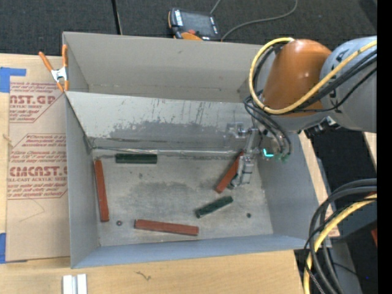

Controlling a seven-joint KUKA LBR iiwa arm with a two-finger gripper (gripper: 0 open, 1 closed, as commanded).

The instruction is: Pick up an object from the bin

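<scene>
My gripper (246,169) hangs low in the right part of the bin, pointing down. A short red-brown stick (227,177) lies slanted right against its left side, with its upper end touching the gripper. A dark green stick (214,207) lies on the floor just below and to the left of the gripper, apart from it.
A long red-brown stick (166,227) lies along the front wall. Another red-brown stick (100,190) lies along the left wall. A dark green stick (136,158) rests at the back left. The bin's right wall is close behind the gripper.
</scene>
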